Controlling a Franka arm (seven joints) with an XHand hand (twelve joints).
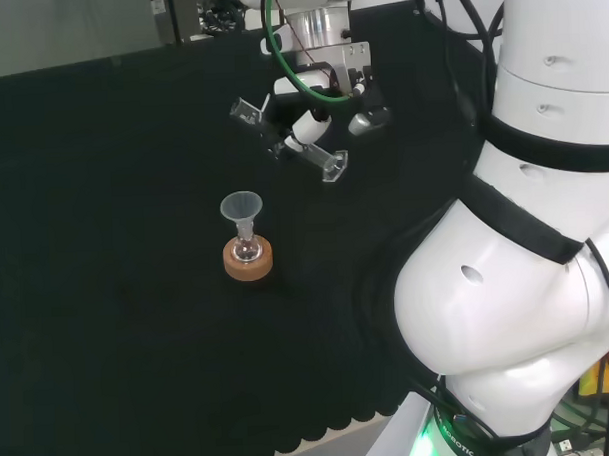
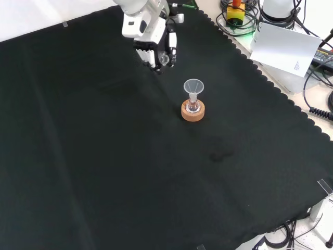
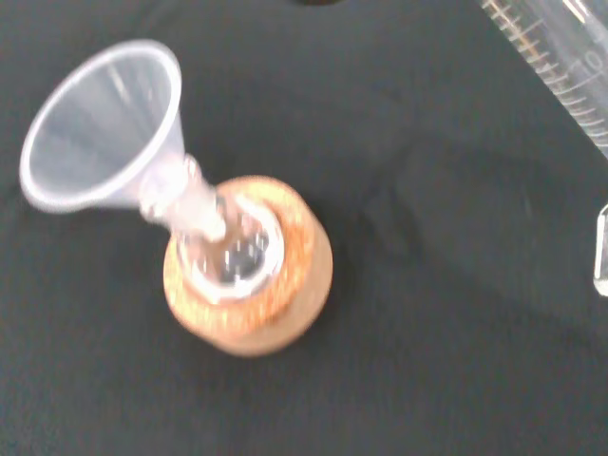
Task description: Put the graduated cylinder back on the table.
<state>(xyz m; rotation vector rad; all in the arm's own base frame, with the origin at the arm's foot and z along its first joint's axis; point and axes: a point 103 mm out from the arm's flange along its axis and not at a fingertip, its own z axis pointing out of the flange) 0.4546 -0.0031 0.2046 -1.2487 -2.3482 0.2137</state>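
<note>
Here, above the black cloth (image 1: 107,295), the hand (image 1: 315,103) holds the graduated cylinder (image 1: 286,141) in the air, its fingers curled round the middle of the clear tube. In the head view the cylinder lies tilted nearly flat across the grip, one end near the view's upper left and its foot toward the lower right. In the front view the hand (image 2: 156,49) hangs near the top of the cloth, farther off than the cork ring (image 2: 192,110).

On that ring stands 1 small flask (image 1: 247,248) with a clear funnel (image 1: 241,207) in its neck. The wrist view looks down on the funnel (image 3: 104,123) and the ring (image 3: 249,285), with the cylinder's printed scale (image 3: 560,66) passing along one corner.

The cylinder seems well apart from the flask, yet it is not upright. To set it down well, the hand would likely need to turn the tube until its foot faces the cloth, pick a bare patch away from the funnel, then lower it until the foot sits flat before the fingers let go. Released while tilted, it could tip and roll.
</note>
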